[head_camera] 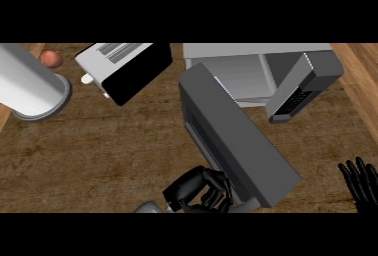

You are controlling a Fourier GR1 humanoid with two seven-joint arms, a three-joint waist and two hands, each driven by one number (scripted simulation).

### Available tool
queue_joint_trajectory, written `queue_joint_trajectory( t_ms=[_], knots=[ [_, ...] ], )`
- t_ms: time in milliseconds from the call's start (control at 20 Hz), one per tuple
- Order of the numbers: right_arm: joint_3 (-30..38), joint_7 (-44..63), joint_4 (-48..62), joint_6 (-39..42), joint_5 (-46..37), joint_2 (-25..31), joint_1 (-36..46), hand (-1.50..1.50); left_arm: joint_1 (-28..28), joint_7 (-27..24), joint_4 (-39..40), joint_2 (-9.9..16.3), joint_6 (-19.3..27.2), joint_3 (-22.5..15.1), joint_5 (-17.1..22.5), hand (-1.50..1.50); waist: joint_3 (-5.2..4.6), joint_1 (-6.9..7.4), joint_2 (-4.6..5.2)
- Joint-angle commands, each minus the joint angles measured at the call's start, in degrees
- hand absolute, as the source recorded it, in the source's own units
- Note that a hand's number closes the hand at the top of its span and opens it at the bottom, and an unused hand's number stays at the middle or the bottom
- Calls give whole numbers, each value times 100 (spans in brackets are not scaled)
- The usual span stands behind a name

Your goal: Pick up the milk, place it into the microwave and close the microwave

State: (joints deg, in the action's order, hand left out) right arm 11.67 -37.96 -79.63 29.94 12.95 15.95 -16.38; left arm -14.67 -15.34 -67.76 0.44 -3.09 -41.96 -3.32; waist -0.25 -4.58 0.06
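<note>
- The left hand (198,190) shows at the lower middle of the frame, its black fingers curled, pressed against the lower end of the microwave door (235,145). Whether the fingers hold anything cannot be told; nothing shows inside them.
- A bit of grey forearm (150,206) comes in from the lower edge just left of that hand.
- The right hand (360,184) shows at the lower right edge of the frame, fingers straight and pointing up, spread a little, touching nothing, resting.
- The microwave door is a long dark grey slab running on a slant from the upper middle of the frame down to the lower right of middle; it stands swung out from the microwave (258,70).
- The microwave sits in the upper right part of the frame, its pale inner chamber open to view, with a grey control panel (303,90) carrying dark buttons at its right side.
- The milk cannot be made out: no carton shows on the table (96,155) or in the visible part of the chamber.
- A white and black toaster (122,67) lies at the upper middle-left.
- A pale cylinder (29,85) stands at the upper left, with a small reddish-brown round thing (50,59) just beside its top.
</note>
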Motion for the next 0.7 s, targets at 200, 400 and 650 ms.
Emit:
queue_joint_trajectory(
  t_ms=[200, 400, 650],
  knots=[
    [-438, 450, -1245, 617, 646, 109, -157, -150, -910, 238, 344, -39, 1613, -1259, 896, 150, -6, -241, 55],
    [-414, 817, -1743, 764, 950, 454, -219, -150, -1390, 399, 332, -37, 2121, -1425, 1338, 150, -8, -413, 67],
    [-693, 1355, -2272, 661, 1174, 455, -230, -150, -1878, 372, 480, -38, 2830, -1370, 1733, 150, -21, -544, 101]
  ],
)
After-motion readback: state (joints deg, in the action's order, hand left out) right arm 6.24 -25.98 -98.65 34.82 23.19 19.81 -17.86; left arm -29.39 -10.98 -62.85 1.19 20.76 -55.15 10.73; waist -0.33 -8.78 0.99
